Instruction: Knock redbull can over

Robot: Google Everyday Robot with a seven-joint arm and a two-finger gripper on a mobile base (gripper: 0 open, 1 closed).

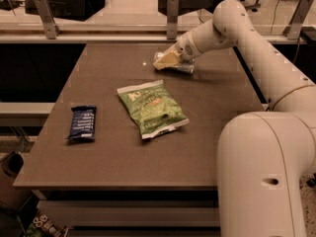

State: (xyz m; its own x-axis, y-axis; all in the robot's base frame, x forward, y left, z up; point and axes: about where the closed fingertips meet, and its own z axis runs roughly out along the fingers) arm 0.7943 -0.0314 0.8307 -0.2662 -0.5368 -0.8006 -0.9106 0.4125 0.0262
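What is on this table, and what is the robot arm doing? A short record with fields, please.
table: brown top, with three things on it
gripper: at the far side of the table, right at the redbull can
redbull can: silvery, low under the gripper, seemingly tipped onto its side
green snack bag: flat, mid-table
blue wrapped bar: flat, near the left edge
arm: reaches in from the right

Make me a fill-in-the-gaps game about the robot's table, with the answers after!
The crinkly snack bag in the middle of the brown table is coloured ___.
The flat wrapped bar left of it is dark ___.
Counting the slim silvery drink can by the robot's gripper at the table's far side, the table holds ___ things.
Missing words: green, blue, three.
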